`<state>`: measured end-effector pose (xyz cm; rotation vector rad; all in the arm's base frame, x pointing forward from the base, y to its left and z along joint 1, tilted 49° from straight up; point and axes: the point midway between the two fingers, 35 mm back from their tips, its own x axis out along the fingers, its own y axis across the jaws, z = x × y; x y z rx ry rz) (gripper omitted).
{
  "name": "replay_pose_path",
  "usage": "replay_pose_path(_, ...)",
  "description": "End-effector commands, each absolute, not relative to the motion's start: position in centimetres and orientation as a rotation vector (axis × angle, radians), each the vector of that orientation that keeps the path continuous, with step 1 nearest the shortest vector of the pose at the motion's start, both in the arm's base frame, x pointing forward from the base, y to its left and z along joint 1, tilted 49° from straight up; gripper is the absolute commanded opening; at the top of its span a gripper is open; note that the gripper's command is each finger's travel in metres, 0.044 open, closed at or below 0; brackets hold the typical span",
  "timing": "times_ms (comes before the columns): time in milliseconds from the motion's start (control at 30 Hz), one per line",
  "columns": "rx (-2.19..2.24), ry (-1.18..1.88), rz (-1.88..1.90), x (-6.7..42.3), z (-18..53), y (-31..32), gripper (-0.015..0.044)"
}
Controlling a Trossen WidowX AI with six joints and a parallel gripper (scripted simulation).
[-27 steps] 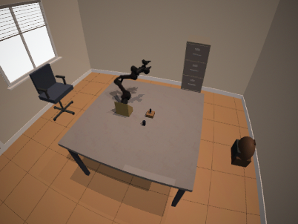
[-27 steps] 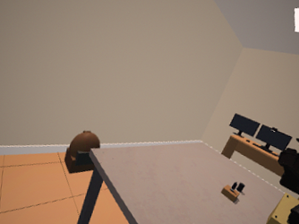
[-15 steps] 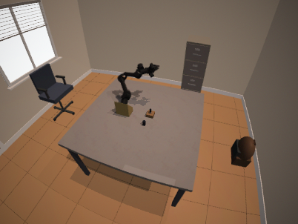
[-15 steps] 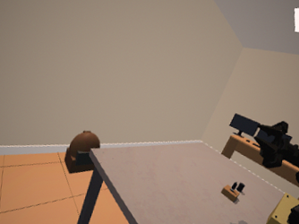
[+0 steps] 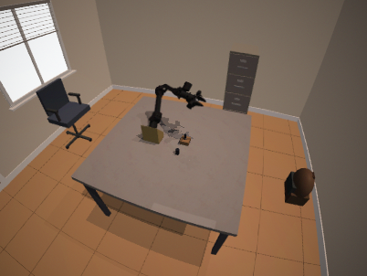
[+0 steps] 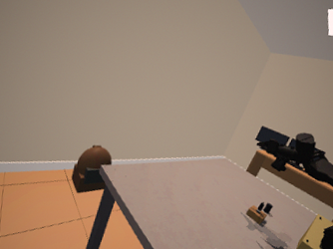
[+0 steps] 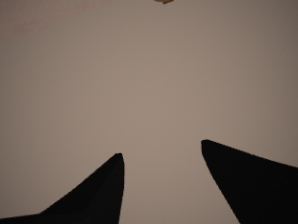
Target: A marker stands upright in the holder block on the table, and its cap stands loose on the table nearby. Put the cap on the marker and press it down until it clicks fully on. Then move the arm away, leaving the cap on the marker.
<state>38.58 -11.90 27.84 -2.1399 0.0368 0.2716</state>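
The marker (image 5: 184,135) (image 6: 261,206) stands upright in the small tan holder block (image 5: 184,143) (image 6: 255,214) near the middle of the table (image 5: 137,183) (image 6: 179,196). The dark cap (image 5: 176,151) (image 6: 268,208) stands loose on the table a short way from the block. My gripper (image 5: 199,101) (image 6: 277,165) (image 7: 162,152) is open and empty. It hangs high above the table, beyond the block and well apart from both marker and cap. The wrist view shows only bare table between the fingers and a scrap of orange at the top edge.
The arm's base stands on a yellow block (image 5: 152,133) (image 6: 320,246) on the table. Off the table are an office chair (image 5: 61,110), a filing cabinet (image 5: 241,82), a brown object on the floor (image 5: 301,185) (image 6: 89,167) and a wooden desk (image 6: 303,180).
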Motion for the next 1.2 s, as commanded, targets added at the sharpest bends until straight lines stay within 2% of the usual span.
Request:
replay_pose_path(0, -1.774, 0.223, 0.501, 39.7, 20.6, -13.8, 0.0256)
replay_pose_path(300, -0.959, 0.637, 0.798, 37.3, 7.2, -14.9, 0.0256)
replay_pose_path(733, 0.273, 1.241, 0.920, 27.9, -4.9, -12.8, 0.0256)
replay_pose_path(1167, 0.319, 1.261, 0.921, 28.5, -4.8, -12.4, 0.0256)
